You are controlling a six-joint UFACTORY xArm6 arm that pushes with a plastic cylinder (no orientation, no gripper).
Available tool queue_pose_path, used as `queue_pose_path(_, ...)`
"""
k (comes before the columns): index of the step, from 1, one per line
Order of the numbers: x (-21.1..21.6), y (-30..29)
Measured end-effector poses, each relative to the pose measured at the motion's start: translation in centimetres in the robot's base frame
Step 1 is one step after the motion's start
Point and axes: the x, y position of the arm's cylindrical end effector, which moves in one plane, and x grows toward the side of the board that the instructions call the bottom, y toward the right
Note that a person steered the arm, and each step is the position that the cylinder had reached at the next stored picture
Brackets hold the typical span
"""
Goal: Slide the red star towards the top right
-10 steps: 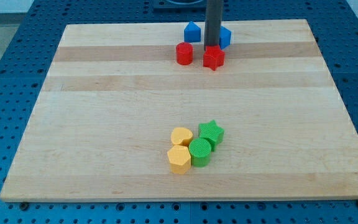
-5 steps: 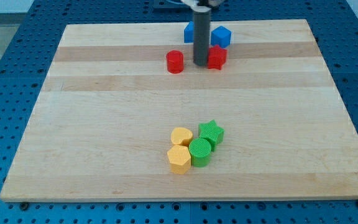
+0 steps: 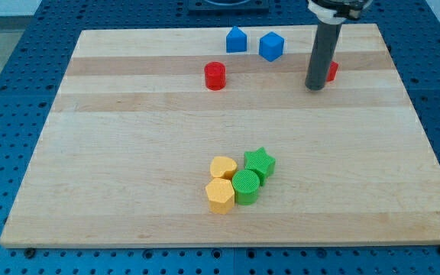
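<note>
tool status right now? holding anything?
No gripper: my tip holds nothing, down on the board, against the left side of the red star, which the rod mostly hides.

A red cylinder (image 3: pixel 215 76) is seen standing alone on the wooden board (image 3: pixel 128 153), toward the top edge and left of the middle. Closer to the top edge, a blue house-shaped block (image 3: pixel 237 40) and a blue cube (image 3: pixel 271 46) are being shown near each other but apart. Toward the bottom edge, four blocks are being kept in a tight cluster: a yellow heart (image 3: pixel 223 167), a green star (image 3: pixel 260 163), a green cylinder (image 3: pixel 245 186) and a yellow hexagon (image 3: pixel 220 195), each touching its neighbours. The board is being carried by a blue perforated table (image 3: pixel 6 61).
</note>
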Motion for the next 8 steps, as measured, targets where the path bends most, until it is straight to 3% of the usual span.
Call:
queue_pose_path(2, -2.2, 2.3)
queue_pose_path(4, -5.6, 1.3)
queue_pose_path(8, -7.7, -1.6)
